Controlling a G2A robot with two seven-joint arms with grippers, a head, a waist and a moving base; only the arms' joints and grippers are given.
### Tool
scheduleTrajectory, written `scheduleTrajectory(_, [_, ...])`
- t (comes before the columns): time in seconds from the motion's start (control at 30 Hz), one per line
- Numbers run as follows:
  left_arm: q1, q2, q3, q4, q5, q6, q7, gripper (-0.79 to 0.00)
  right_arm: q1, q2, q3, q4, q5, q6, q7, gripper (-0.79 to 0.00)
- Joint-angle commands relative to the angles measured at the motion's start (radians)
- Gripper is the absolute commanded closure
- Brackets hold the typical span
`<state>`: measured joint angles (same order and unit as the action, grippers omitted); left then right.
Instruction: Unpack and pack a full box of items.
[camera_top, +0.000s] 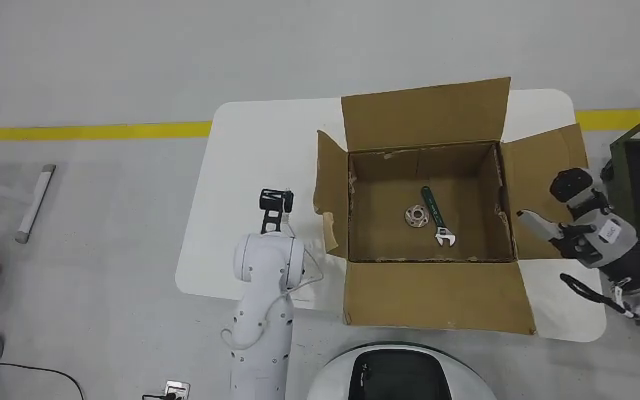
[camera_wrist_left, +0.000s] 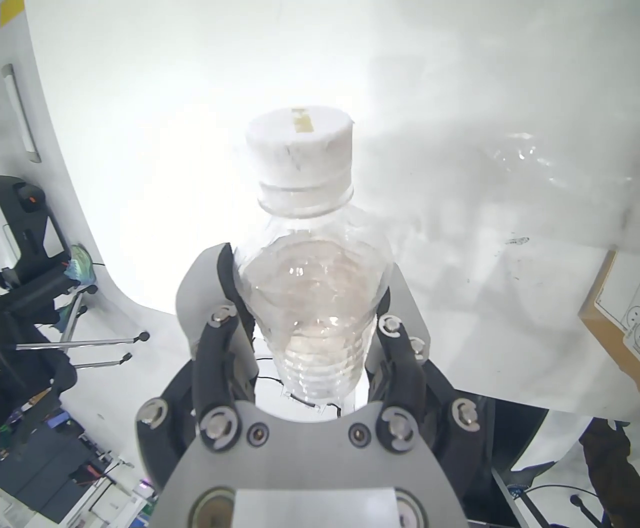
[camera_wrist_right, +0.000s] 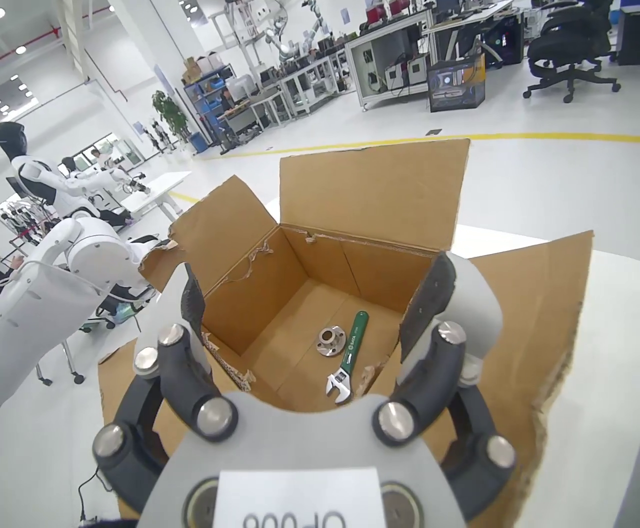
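Left claw (camera_wrist_left: 310, 272) is letting go of the clear plastic white-capped bottle (camera_wrist_left: 307, 235) over the white counter (camera_wrist_left: 475, 150). Right claw (camera_wrist_right: 315, 290) gapes empty.

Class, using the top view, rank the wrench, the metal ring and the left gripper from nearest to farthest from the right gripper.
1. wrench, inside the box, on the ring's right.
2. metal ring, mid-box, beside the wrench.
3. left gripper, letting go of the bottle, left of the box.
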<state>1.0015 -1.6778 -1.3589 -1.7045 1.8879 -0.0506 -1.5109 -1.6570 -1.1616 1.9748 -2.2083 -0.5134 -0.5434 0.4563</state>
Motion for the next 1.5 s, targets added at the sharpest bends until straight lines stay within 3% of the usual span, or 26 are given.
scheduleTrajectory(0.0, [-0.008,0.0,-0.001,-0.006,0.0,0.001,-0.006,-0.785,0.012,0.005,-0.008,-0.006,-0.006,-0.006,0.044,-0.785])
scheduleTrajectory(0.2, [-0.025,-0.002,-0.005,-0.045,-0.018,0.025,-0.011,-0.785,0.095,0.027,-0.073,-0.021,-0.066,-0.006,0.243,-0.785])
scheduleTrajectory(0.53, [-0.074,-0.006,0.014,-0.103,0.017,0.084,0.027,-0.785,0.383,0.053,-0.319,0.089,-0.213,0.037,0.477,-0.785])
scheduleTrajectory(0.6, [-0.082,-0.008,0.017,-0.106,0.022,0.1,0.034,-0.785,0.42,0.053,-0.371,0.124,-0.256,0.032,0.475,-0.785])
scheduleTrajectory(1.07, [-0.087,-0.011,0.026,-0.108,0.02,0.12,0.045,-0.785,0.394,0.056,-0.351,0.101,-0.29,0.055,0.427,-0.785])
scheduleTrajectory(1.23, [-0.087,-0.011,0.026,-0.108,0.02,0.12,0.045,-0.785,0.394,0.058,-0.415,0.077,-0.452,0.175,0.494,-0.785])
scheduleTrajectory(1.47, [-0.087,-0.011,0.026,-0.108,0.02,0.12,0.045,-0.785,0.559,0.04,-0.685,0.161,-0.731,0.368,0.687,-0.785])
